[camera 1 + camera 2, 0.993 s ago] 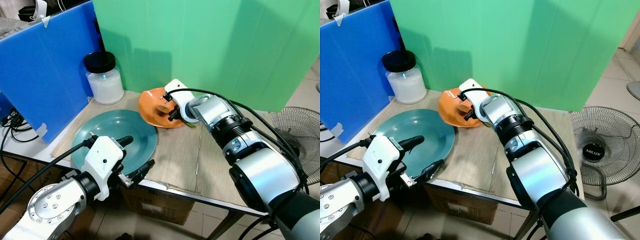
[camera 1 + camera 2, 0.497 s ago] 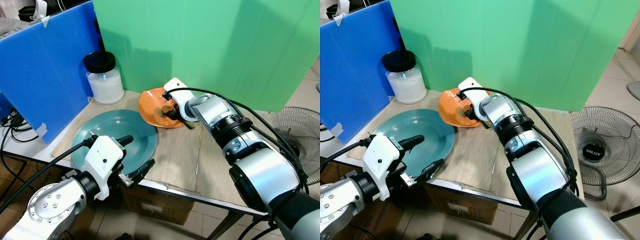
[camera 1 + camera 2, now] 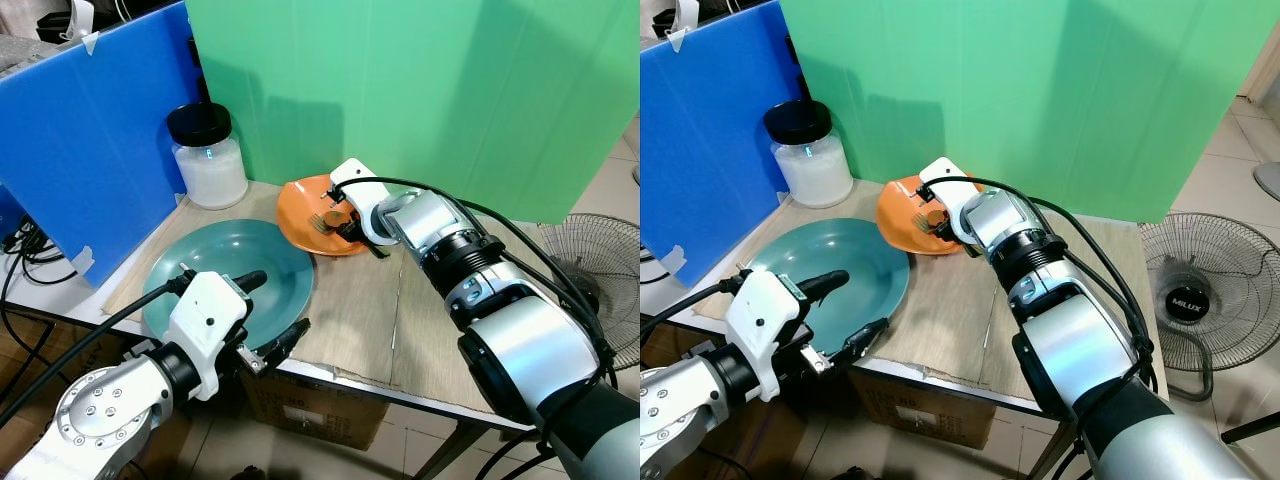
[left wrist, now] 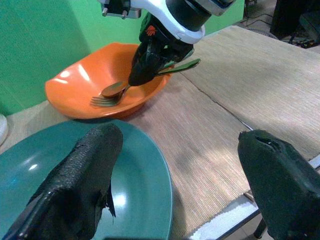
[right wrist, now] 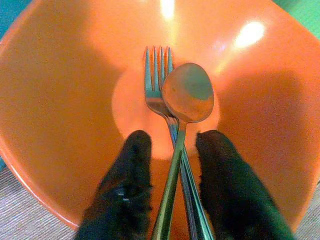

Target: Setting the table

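1. The right gripper (image 5: 172,192) is down in the orange bowl (image 3: 305,225), a little above the middle of the head views, just in front of the green backdrop (image 3: 420,90).
2. Its two black fingers (image 5: 122,190) stand a little apart, one on each side of the handles of a spoon (image 5: 187,97) and a fork (image 5: 156,82). Whether they actually press the handles, I cannot tell.
3. Spoon and fork lie together in the bowl's bottom, the spoon's head lying over the fork's neck, the handles running back between the fingers and out over the rim.
4. The left gripper (image 3: 275,310) sits in the lower left of the head views, its fingers spread wide with nothing between them: one finger over the teal plate (image 3: 215,260), the other near the table's front edge.
5. The teal plate lies left of centre, its rim just beside the orange bowl; both stand on a woven mat (image 3: 360,310).
6. A jar (image 3: 208,158) of white stuff with a black lid stands at the upper left, by the blue panel (image 3: 90,150).
7. A floor fan (image 3: 1190,290) stands at the right edge.
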`<state>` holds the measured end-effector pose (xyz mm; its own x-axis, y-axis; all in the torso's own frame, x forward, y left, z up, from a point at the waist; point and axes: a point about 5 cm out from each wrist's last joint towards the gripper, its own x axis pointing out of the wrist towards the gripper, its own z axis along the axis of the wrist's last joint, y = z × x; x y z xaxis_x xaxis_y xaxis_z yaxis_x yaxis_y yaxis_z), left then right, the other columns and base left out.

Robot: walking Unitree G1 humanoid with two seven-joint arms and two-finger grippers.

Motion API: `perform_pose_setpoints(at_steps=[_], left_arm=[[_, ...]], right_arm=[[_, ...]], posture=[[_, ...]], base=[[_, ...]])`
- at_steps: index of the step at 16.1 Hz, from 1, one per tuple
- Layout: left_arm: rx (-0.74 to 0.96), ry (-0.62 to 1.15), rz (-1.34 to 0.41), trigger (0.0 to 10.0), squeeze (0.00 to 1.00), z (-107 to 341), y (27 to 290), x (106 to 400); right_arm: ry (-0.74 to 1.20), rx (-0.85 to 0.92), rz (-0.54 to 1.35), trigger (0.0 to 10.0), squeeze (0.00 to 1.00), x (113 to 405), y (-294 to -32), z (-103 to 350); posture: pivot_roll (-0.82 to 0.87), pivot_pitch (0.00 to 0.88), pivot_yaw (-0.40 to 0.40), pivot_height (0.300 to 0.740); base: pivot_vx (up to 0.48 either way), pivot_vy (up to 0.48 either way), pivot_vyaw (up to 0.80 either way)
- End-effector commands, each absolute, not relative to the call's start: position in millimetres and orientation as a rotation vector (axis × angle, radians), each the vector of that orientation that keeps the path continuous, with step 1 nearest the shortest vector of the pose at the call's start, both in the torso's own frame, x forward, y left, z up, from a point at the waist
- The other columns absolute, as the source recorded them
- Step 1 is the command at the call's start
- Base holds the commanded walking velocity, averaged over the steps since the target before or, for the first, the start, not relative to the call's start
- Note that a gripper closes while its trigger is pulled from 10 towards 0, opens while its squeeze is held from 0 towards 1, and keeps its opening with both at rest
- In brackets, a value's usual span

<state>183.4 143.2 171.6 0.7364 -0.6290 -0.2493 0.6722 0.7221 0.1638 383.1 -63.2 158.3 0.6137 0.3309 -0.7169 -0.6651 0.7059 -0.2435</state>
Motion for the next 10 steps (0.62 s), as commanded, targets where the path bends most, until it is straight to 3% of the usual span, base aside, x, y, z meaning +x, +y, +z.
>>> perform_pose_setpoints(at_steps=[1,10], left_arm=[[0.262,0.19,-0.73,10.0,0.0,169.5,143.1,184.8],[0.269,0.203,-0.735,10.0,0.0,167.4,143.3,182.9]], right_arm=[[0.711,-0.537,0.61,0.0,0.0,381.8,-62.5,156.4],[0.738,-0.578,0.612,0.0,0.0,380.1,-64.4,151.6]], posture=[[0.01,0.0,0.04,0.74],[0.01,0.0,0.038,0.74]], base=[[0.0,0.0,0.0],[0.0,0.0,0.0]])
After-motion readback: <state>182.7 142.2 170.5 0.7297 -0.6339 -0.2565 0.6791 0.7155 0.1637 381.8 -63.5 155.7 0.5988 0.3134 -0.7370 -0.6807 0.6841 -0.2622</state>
